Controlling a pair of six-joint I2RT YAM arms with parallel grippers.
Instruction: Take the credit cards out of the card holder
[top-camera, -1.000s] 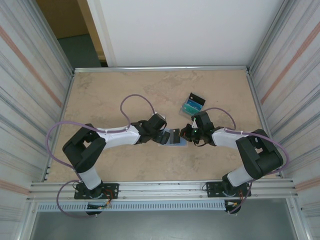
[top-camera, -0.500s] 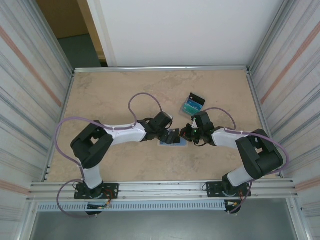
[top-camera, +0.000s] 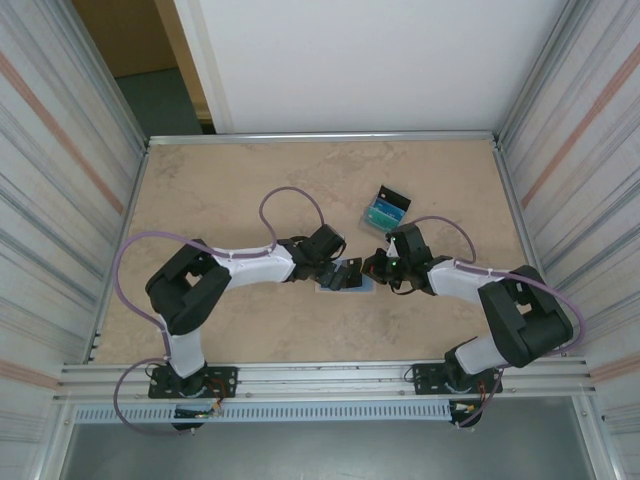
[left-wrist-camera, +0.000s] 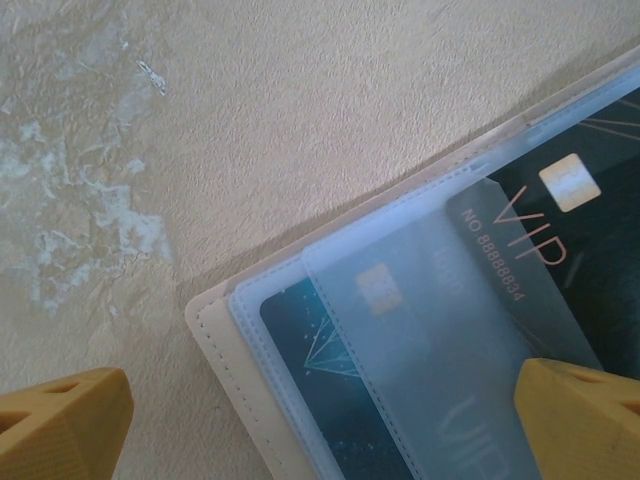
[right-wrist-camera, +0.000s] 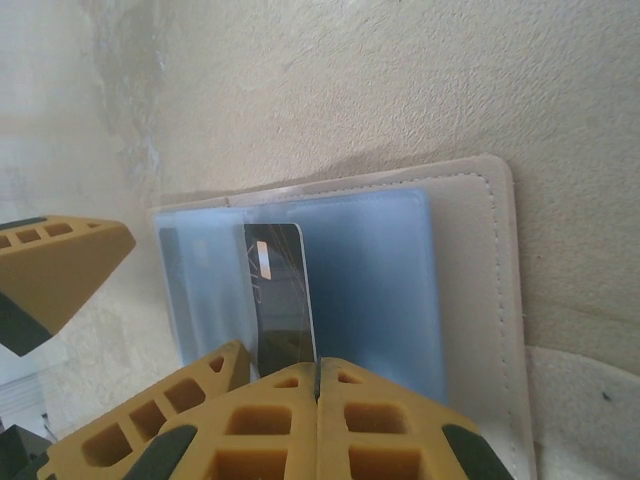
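The tan card holder (top-camera: 347, 278) lies open on the table between both grippers. In the left wrist view its tan stitched edge (left-wrist-camera: 245, 390) and pale blue sleeves hold a teal credit card (left-wrist-camera: 335, 375), while a dark credit card (left-wrist-camera: 565, 235) marked VIP sticks partly out of a sleeve. My left gripper (left-wrist-camera: 320, 430) is open, one fingertip (left-wrist-camera: 60, 420) over bare table and the other (left-wrist-camera: 585, 420) over the holder. My right gripper (right-wrist-camera: 317, 400) is shut on nothing, its tips close to the dark card (right-wrist-camera: 280, 290), which is still partly in its sleeve (right-wrist-camera: 370, 280).
A clear tray (top-camera: 383, 210) of teal and blue cards stands behind the right gripper. The two grippers (top-camera: 336, 268) (top-camera: 377, 268) are close together over the holder. Metal walls fence the table on both sides.
My left arm has swung right, bringing its open gripper over the holder's left side. The right gripper has stayed shut at the holder's right side, barely moving.
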